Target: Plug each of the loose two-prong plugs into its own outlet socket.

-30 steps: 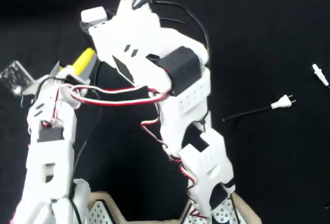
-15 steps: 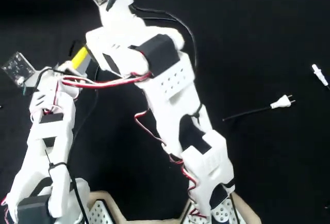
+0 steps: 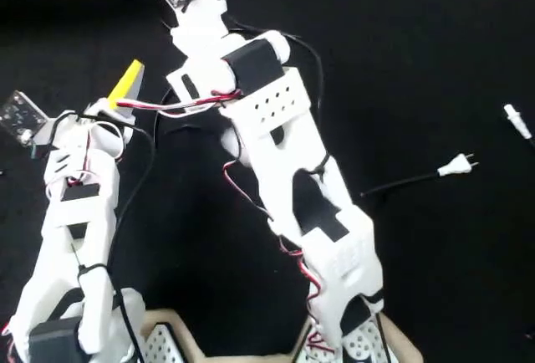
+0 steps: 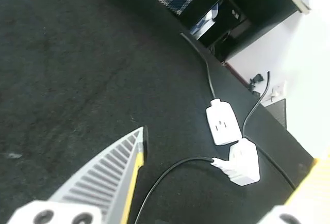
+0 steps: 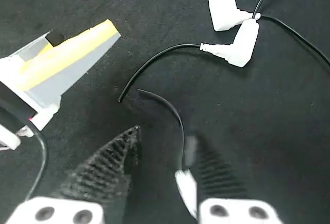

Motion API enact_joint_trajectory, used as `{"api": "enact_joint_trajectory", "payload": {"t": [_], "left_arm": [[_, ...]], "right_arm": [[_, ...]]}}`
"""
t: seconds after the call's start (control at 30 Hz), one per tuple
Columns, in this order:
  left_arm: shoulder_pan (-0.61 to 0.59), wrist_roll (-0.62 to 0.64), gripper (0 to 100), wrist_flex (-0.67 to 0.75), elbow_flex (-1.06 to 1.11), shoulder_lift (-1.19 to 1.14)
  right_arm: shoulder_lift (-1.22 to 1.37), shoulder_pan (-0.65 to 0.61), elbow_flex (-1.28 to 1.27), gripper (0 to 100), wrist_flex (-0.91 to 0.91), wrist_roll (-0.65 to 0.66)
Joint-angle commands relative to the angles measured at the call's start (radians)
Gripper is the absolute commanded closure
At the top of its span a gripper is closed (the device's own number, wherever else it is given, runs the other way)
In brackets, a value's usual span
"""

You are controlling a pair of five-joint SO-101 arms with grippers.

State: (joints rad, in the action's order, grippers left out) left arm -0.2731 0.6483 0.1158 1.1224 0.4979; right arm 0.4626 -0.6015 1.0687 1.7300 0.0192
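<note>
Right claw (image 5: 166, 135), spread, straddles a small white plug (image 5: 185, 184); left claw (image 3: 125, 84) spread, empty. Second plug (image 3: 458, 163) lies at 3 o'clock on the table (image 3: 418, 62). Judged light and rigid, cords limp: pinch the body behind the prongs.

A black-clothed table (image 3: 435, 62) stands before a white wall (image 4: 314, 79).
</note>
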Motion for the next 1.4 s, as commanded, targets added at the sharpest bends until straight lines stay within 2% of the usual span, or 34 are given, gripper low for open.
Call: {"api": "enact_joint_trajectory", "payload": {"t": [0.0, 0.17, 0.33, 0.5, 0.8, 1.0, 1.13, 1.37], "left_arm": [[-0.007, 0.005, 53, 0.025, -0.001, 0.005], [-0.01, 0.005, 53, 0.025, 0.004, 0.002], [-0.051, 0.011, 53, 0.025, 0.004, -0.003], [-0.053, 0.011, 53, 0.025, 0.008, -0.005], [-0.044, 0.011, 53, 0.025, 0.021, -0.005], [-0.042, 0.011, 53, 0.026, 0.036, -0.005], [-0.042, 0.008, 53, 0.025, 0.036, -0.005], [-0.042, 0.008, 53, 0.025, 0.036, -0.005]], "right_arm": [[-0.047, 0.02, 0.004, 76.1, 0.029, 0.008], [-0.05, 0.084, 0.039, 75.5, 0.029, 0.092], [-0.065, 0.296, 0.116, 75.7, 0.034, 0.215], [-0.151, 0.483, 0.005, 75.8, 0.037, 0.235], [-0.415, 0.488, -0.648, 75.8, 0.028, 0.486], [-0.479, 0.52, -1.118, 75.8, -0.124, 0.606], [-0.506, 0.531, -1.297, 75.8, -0.235, 0.655], [-0.503, 0.493, -1.452, 75.8, -0.279, 0.761]]}}
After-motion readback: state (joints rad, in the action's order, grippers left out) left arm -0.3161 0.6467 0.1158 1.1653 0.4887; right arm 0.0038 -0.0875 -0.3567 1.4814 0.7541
